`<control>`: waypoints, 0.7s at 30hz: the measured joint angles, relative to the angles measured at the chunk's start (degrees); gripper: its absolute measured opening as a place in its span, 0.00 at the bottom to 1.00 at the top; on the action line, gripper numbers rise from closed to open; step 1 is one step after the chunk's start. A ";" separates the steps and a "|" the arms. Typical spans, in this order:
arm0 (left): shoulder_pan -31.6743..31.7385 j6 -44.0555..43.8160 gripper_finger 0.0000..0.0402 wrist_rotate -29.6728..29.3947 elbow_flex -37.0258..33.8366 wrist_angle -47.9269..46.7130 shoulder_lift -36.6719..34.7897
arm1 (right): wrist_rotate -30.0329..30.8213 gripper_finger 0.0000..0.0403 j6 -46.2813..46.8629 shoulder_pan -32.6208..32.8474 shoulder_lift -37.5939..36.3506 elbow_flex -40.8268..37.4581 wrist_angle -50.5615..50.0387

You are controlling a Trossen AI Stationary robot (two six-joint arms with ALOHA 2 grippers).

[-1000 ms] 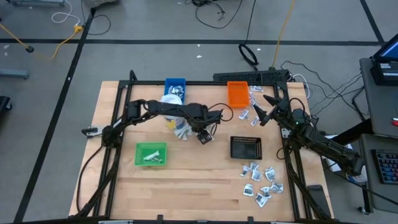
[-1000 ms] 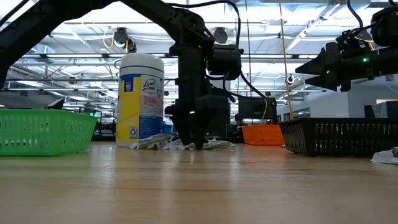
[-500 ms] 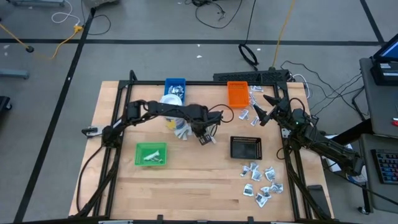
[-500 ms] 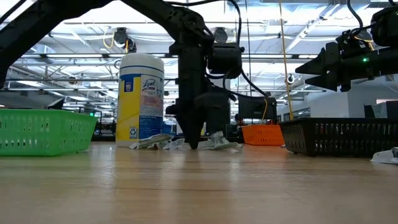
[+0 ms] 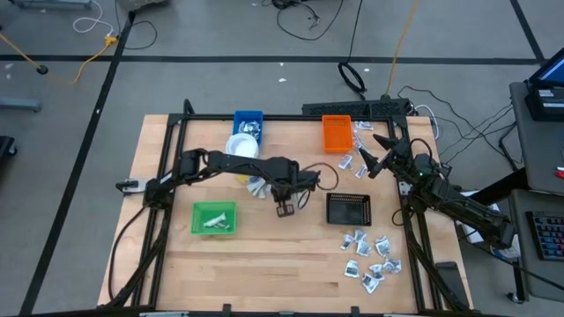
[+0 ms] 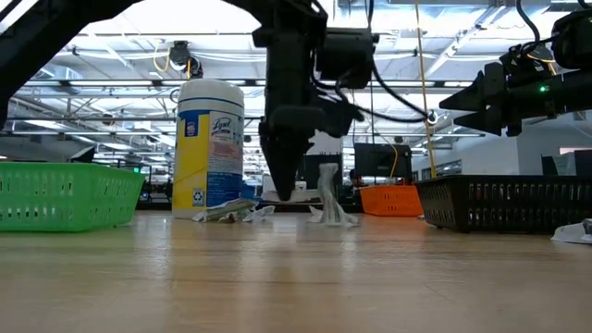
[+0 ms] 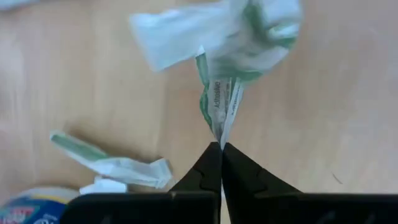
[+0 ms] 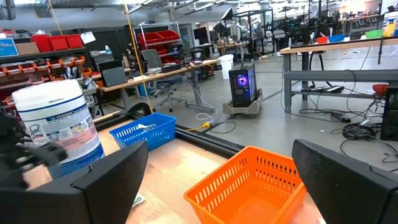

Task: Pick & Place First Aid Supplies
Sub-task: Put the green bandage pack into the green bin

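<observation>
Left gripper [image 5: 284,210] beside the black tray [image 5: 349,209], bare table [image 5: 264,260] just beyond.
Its fingers [image 7: 211,168] pinch a white-green packet [image 7: 219,109]; right gripper [image 5: 368,151], by the orange tray [image 5: 336,133], gapes empty.

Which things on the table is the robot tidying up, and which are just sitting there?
Part of the job:
- white, green-printed wrapped packet pinched in the left gripper
- small silvery-white packets scattered on the wood
- green tray, blue tray, orange tray, black tray

Just lying about:
- white cylindrical wipes tub with blue label
</observation>
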 joint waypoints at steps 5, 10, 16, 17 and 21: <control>-2.91 3.49 0.01 -2.54 0.43 -3.77 -0.42 | 0.00 0.98 0.00 0.01 0.00 0.00 0.00; -4.85 2.12 0.01 -7.71 0.44 -10.19 -0.42 | 0.00 0.98 0.00 0.01 0.00 -0.01 0.00; -9.10 6.01 0.01 -11.17 0.45 -15.46 -0.88 | 0.00 0.98 0.00 0.00 0.02 0.01 0.00; -9.88 6.50 0.01 -11.22 0.45 -16.04 -0.95 | -0.01 0.98 0.00 0.01 0.02 0.01 0.00; -12.64 7.86 0.00 -11.63 0.46 -18.20 -1.85 | 0.00 0.98 0.00 0.01 0.02 0.00 0.00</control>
